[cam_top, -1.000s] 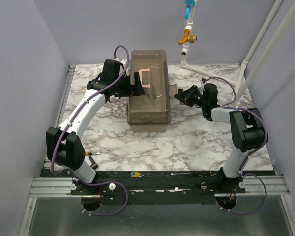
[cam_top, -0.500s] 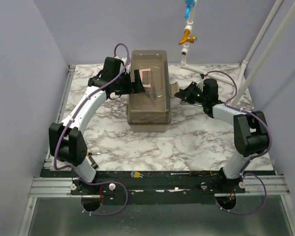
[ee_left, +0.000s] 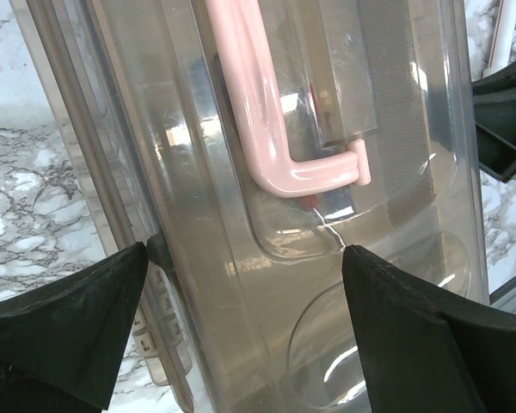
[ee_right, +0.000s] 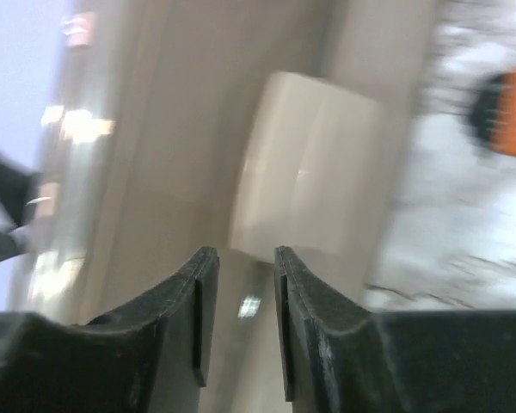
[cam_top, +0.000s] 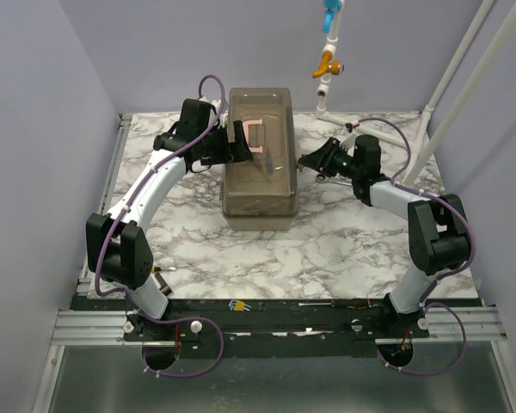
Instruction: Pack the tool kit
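- Toolbox (cam_top: 258, 194) stands with its lid shut at the far middle of the marble table (cam_top: 327, 245), with the pink handle (cam_top: 256, 138) on top.
- The left wrist view shows the left gripper (ee_left: 245, 254) spread wide and holding nothing. One finger is at the box's side wall and the other is over the lid, just past the handle's bend.
- The blurred right wrist view shows the right gripper (ee_right: 241, 267). Its fingers are narrowly apart and empty, facing a beige latch (ee_right: 305, 163) on the box's side.
- Compared with a second ago, the right gripper has come closer to the box's right wall, and the left gripper has edged toward the far end.
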